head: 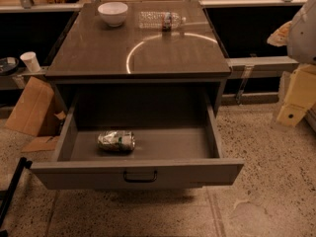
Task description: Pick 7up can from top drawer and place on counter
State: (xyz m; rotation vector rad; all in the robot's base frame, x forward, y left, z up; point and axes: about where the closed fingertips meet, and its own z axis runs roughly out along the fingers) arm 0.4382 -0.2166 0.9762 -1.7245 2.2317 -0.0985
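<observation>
Speckled floor lies nearest; above it the top drawer (74,174) stands pulled out, the 7up can (116,141) lying sideways left of centre, with green marks but no readable writing. The gripper (295,102) hangs at the right edge; I cannot tell its opening. Reaching down to the can comes next, I judge; the bench (89,53) lies beyond.

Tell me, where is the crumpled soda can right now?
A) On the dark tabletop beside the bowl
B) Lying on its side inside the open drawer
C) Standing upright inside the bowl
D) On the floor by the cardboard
B: the 7up can lies on its side in the open top drawer, left of the middle, while the counter holds a white bowl and a clear bottle. The gripper is not in view.
</observation>
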